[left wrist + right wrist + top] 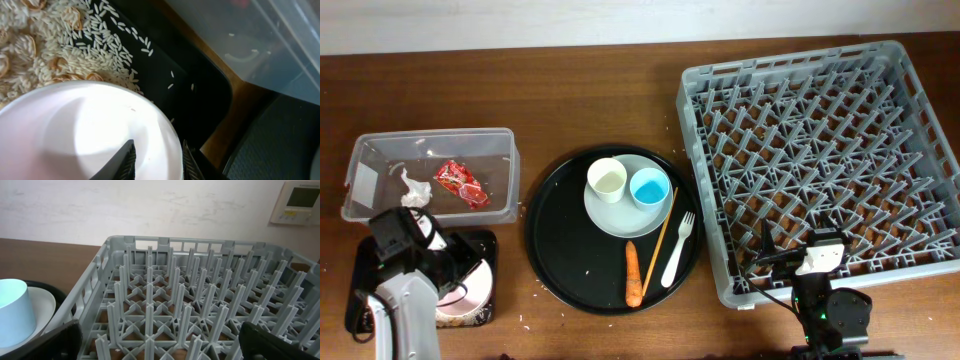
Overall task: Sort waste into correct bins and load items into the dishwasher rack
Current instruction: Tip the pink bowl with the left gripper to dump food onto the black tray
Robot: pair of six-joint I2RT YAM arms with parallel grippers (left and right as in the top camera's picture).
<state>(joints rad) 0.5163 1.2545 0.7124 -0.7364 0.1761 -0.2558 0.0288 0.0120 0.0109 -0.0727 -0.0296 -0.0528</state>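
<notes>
1. The rack (820, 150) stands at the right of the worktop with nothing in it. My right gripper (160, 330) hangs at its near edge, fingers spread wide.
2. The clear tub (492, 160) sits back left, and the flat black tray (165, 60) lies just in front of it.
3. The bowl (75, 130) rests in that tray, its rim between my left gripper's parted fingers.
4. Rice (85, 45) lies heaped in the tray beside the bowl. I judge I am taking hold of the emptied bowl, so I should pinch the rim firmly and check the bowl is bare before it goes to the rack.
</notes>
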